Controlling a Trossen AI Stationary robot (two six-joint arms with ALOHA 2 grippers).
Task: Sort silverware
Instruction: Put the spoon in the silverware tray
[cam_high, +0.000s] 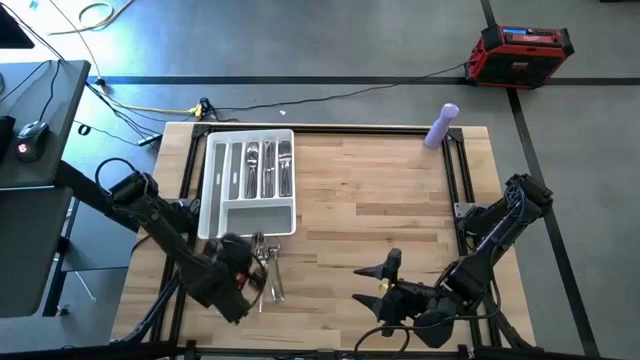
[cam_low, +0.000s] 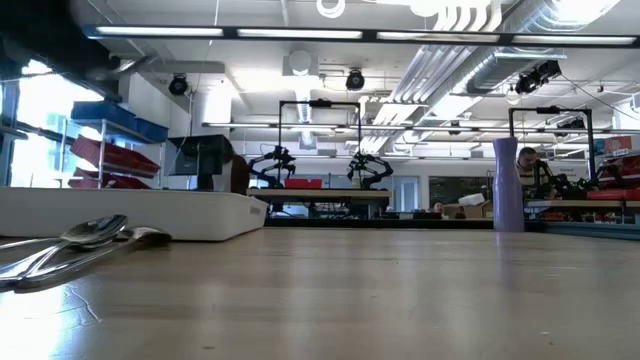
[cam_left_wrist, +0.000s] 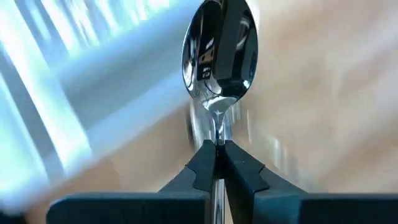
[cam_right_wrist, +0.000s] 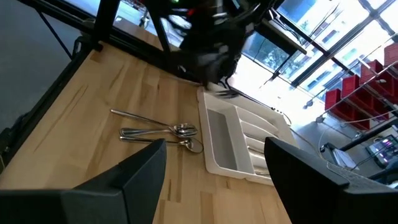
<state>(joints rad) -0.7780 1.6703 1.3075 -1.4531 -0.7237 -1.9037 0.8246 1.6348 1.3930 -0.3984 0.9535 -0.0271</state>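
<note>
My left gripper (cam_left_wrist: 216, 163) is shut on a shiny spoon whose bowl (cam_left_wrist: 221, 56) sticks out past the fingertips. In the high view the left gripper (cam_high: 245, 268) is near the table's near-left part, beside a few loose pieces of silverware (cam_high: 268, 272) lying flat just in front of the white compartmented tray (cam_high: 248, 185). More silverware lies in the tray's long slots (cam_high: 268, 165). My right gripper (cam_high: 375, 285) waits open at the near edge, and its wrist view shows the loose silverware (cam_right_wrist: 163, 132) and the tray (cam_right_wrist: 239, 146). My left gripper pinches the spoon between its two fingers at the neck of the handle (cam_left_wrist: 217, 134), just behind the bowl. The handle runs back between the fingers, so they lie along the spoon. The bowl points forward beyond the fingertips, hollow side toward the camera, above blurred pieces on the table.
A purple bottle (cam_high: 441, 126) stands at the table's far right edge. The wood between the tray and the right arm is bare (cam_high: 380, 200). A black metal frame (cam_high: 196, 160) runs round the table. In the low view the loose pieces (cam_low: 70, 245) lie before the tray wall (cam_low: 130, 212).
</note>
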